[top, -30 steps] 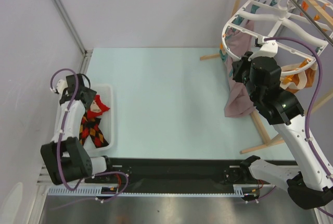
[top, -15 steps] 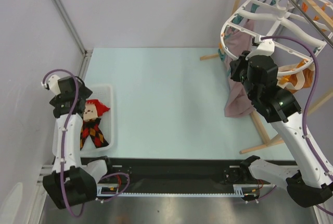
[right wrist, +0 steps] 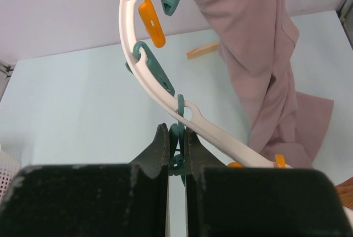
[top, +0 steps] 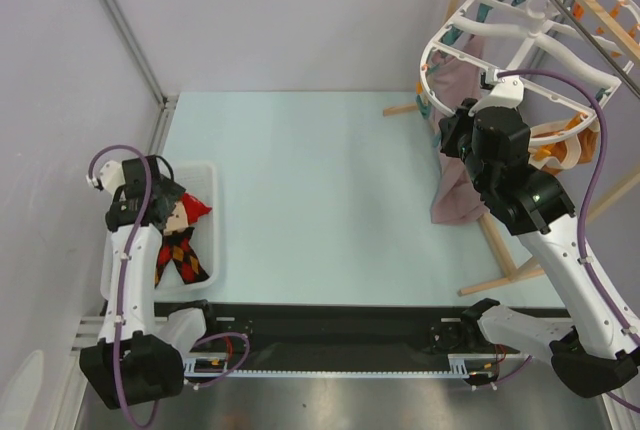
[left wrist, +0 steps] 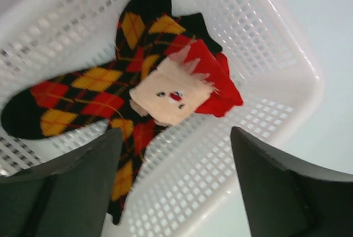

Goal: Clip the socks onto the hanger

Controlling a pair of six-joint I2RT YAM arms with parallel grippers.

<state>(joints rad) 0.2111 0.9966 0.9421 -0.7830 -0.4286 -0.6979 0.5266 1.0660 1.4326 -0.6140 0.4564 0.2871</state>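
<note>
Pale table (top: 320, 180); left gripper (left wrist: 174, 138) spread above socks (left wrist: 94, 85), right gripper (right wrist: 176, 133) pinching teal clip (right wrist: 176, 160).

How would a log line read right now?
left claw open over socks in basket | right claw shut on teal clip of hanger

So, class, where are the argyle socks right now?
The socks lie in the white basket on the table's left side in the top view, directly below the open left gripper.
</note>
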